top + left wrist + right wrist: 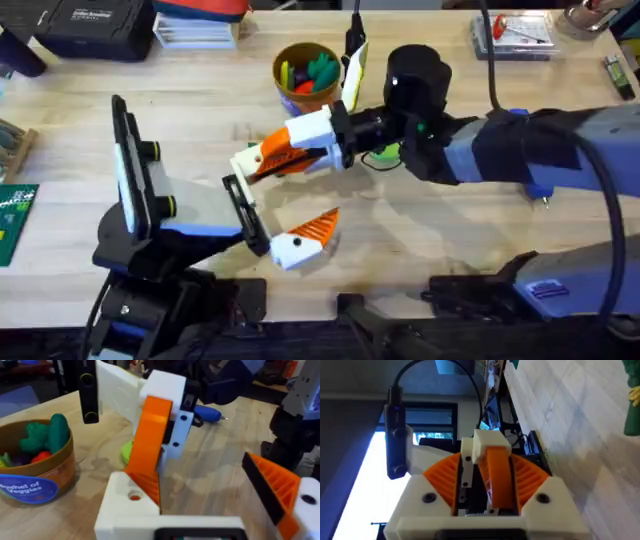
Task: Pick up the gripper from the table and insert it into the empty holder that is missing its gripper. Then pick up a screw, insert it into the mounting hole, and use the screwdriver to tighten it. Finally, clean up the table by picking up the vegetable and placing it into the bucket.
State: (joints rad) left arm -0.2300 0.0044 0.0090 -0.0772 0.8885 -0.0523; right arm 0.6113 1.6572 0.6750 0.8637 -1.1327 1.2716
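My right gripper (300, 148) reaches across the middle and is shut on the orange ridged gripper (275, 160), tilted, its lower end against the white holder (243, 165) on my left arm. In the left wrist view the orange gripper (150, 435) leans down onto the holder (127, 505), next to a small hole. My left gripper (270, 205) is open; its other finger carries an orange pad (277, 487). The right wrist view shows the orange piece (497, 477) clamped between my ribbed pads. The blue screwdriver (207, 412) lies on the table (450, 240) behind. The screw is hidden.
A brown bucket (283, 62) holding toy vegetables stands at the back, just beyond my right gripper. A bright green disc (385, 153) lies under the right arm. A clear parts case (512, 35) sits at the back right, a black case (90, 25) back left.
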